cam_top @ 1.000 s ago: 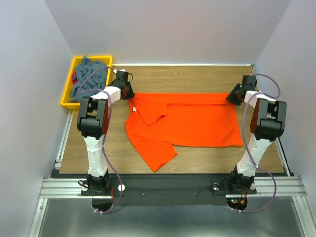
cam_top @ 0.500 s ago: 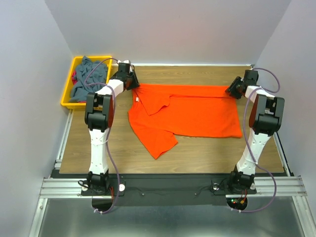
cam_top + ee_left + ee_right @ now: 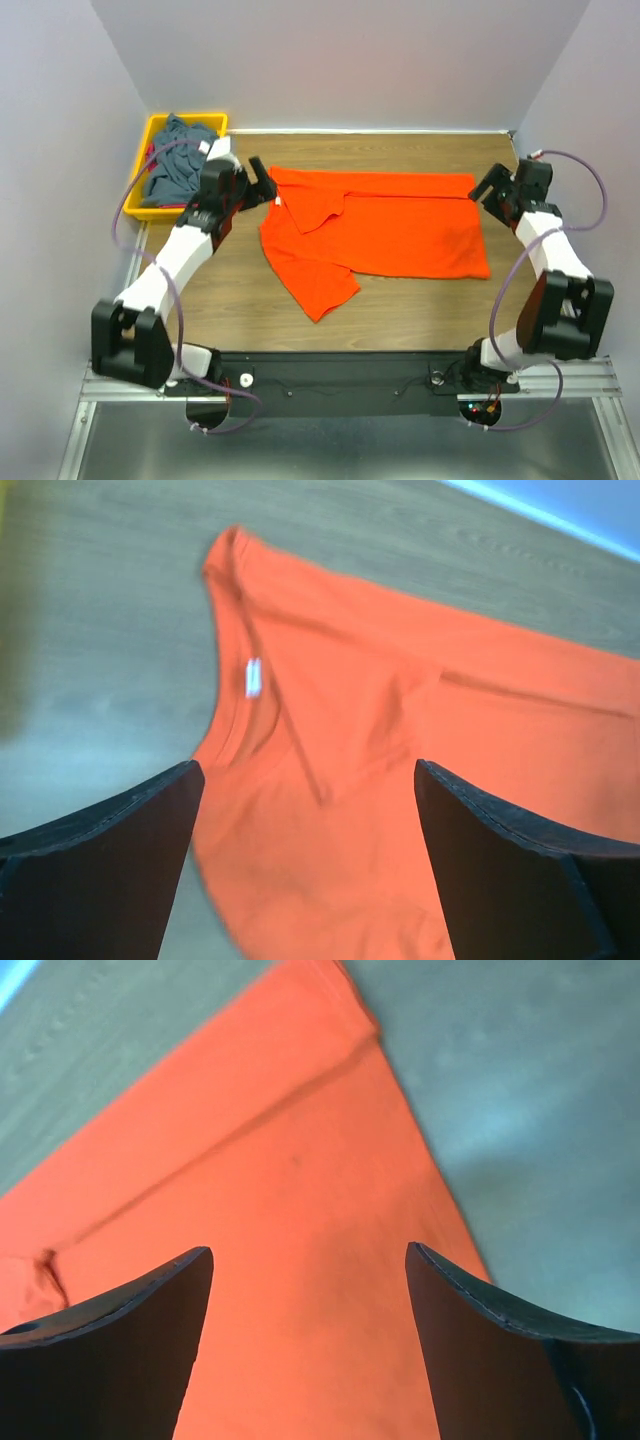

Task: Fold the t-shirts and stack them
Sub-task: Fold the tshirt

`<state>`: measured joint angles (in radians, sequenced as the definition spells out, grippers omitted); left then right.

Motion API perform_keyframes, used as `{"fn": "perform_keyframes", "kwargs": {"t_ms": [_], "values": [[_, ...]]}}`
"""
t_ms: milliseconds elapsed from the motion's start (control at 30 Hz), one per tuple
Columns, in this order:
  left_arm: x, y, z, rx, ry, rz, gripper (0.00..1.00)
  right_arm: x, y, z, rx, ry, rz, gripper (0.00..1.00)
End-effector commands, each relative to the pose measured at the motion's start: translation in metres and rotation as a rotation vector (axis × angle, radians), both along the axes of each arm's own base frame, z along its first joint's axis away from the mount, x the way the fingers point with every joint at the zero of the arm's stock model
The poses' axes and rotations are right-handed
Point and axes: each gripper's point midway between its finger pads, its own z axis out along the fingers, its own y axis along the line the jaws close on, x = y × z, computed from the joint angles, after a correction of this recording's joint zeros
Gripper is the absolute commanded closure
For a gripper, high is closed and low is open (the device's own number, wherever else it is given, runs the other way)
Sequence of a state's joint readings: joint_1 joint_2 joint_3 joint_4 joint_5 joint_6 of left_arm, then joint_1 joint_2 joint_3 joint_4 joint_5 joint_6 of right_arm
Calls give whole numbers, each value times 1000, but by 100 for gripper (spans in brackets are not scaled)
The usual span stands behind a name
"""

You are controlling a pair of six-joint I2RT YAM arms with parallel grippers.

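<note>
One orange t-shirt lies spread on the wooden table, its far half folded over, with a sleeve pointing toward the near edge. Its white neck label shows in the left wrist view. My left gripper hangs open over the collar end, and nothing lies between its fingers. My right gripper is open over the shirt's far right corner, also holding nothing. A slate grey-blue t-shirt lies bunched in the yellow bin.
The yellow bin stands at the table's far left corner, just behind my left arm. Grey walls close in the table on the left, back and right. Bare wood shows in front of the orange shirt and along the far edge.
Both grippers have opened and let go of the orange shirt's far edge. Both arms have drawn back from it, and the shirt now rests flat on the table.
</note>
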<state>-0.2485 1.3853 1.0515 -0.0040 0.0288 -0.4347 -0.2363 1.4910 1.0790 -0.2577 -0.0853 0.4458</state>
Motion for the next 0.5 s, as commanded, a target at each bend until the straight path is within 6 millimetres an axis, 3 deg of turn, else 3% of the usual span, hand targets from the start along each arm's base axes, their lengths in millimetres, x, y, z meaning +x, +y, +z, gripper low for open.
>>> {"fn": "perform_keyframes", "kwargs": {"t_ms": [0,133,167,233,333,467], "values": [[-49,31,-48,52,121,105,2,-55,-10,-13,-40,110,-109,15],[-83,43,-80,45,191,159,1,-94,-15,-26,-65,170,-182,13],[-89,42,-89,39,216,159,6,-100,-14,-31,-70,189,-180,14],[-92,36,-97,41,243,134,17,-123,-17,-47,-93,255,-210,18],[-91,32,-101,66,256,129,21,-141,-23,-60,-115,302,-251,22],[-83,18,-110,76,280,92,27,-144,-24,-74,-78,341,-271,29]]}}
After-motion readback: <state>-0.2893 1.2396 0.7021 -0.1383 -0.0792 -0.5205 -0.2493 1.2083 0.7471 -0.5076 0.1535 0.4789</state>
